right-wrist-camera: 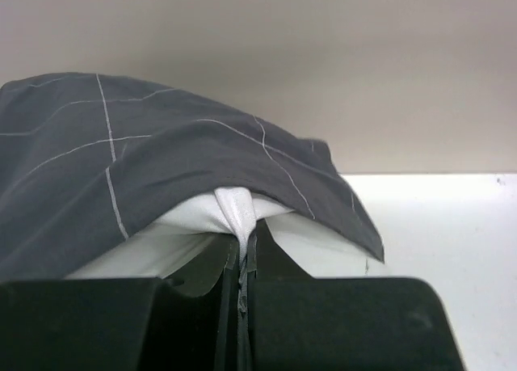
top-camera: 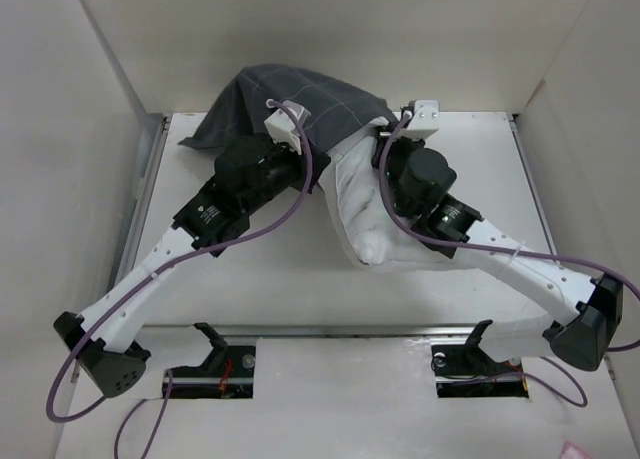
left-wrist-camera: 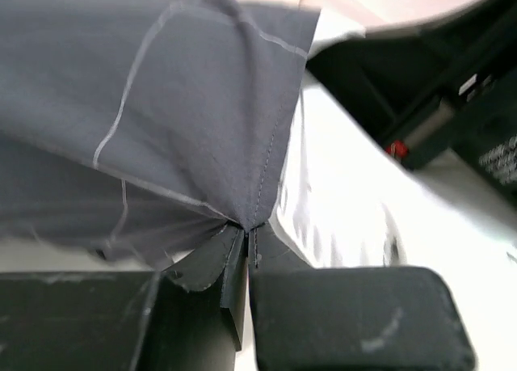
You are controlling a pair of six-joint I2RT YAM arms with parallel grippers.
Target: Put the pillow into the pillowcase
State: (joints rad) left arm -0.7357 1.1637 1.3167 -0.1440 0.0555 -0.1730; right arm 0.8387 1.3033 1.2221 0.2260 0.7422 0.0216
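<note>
The dark grey grid-patterned pillowcase [top-camera: 290,99] is held up in the air over the back of the table, draped over the far end of the off-white pillow [top-camera: 360,224]. My left gripper [top-camera: 312,157] is at the pillowcase's near edge. In the left wrist view the left gripper [left-wrist-camera: 246,232] is shut on the stitched hem of the pillowcase [left-wrist-camera: 161,104], with the pillow [left-wrist-camera: 347,209] just to the right. My right gripper [top-camera: 387,139] sits at the pillow's far end. Seen from the right wrist, the right gripper [right-wrist-camera: 245,243] is shut on a pinched fold of the pillow [right-wrist-camera: 194,217] under the pillowcase [right-wrist-camera: 121,153].
White enclosure walls [top-camera: 90,179] stand close on the left, back and right of the white table [top-camera: 250,269]. The two arms converge at the back centre, and the right arm's black body [left-wrist-camera: 436,104] shows near the left gripper. Base mounts [top-camera: 220,364] sit at the near edge.
</note>
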